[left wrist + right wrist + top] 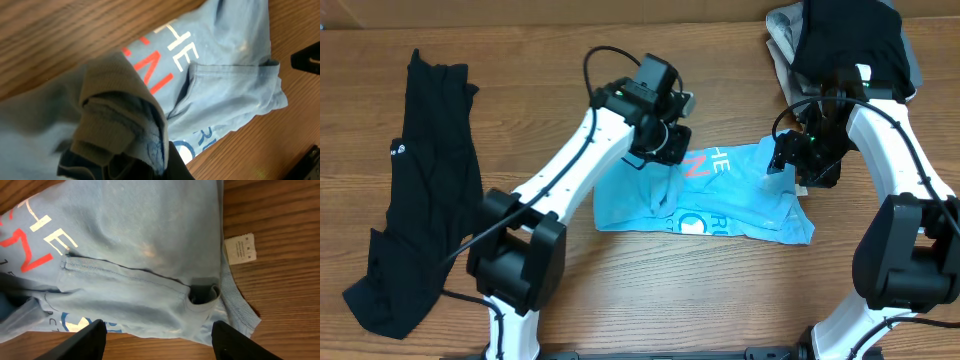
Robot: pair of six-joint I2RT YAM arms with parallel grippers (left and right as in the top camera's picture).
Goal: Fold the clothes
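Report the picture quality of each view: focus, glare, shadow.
Overhead: sharp and evenly lit, but the black garment shows little detail. Left wrist: the light blue T-shirt is clearer farther off, but its bunched cloth near the lens is blurred. Right wrist: a bright patch on the shirt; the right fingers are dark, soft-edged.

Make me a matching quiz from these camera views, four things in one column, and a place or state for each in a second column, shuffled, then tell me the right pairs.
Column one
1. blue T-shirt
2. long black garment
3. left tool
4. right tool

Column two
A. open, poised over the shirt's edge
B. spread out alone, far to the robot's left
C. shut on a lifted bunch of blue fabric
D. in the middle, printed letters showing

Pairs: 1-D, 2-B, 3-C, 4-A
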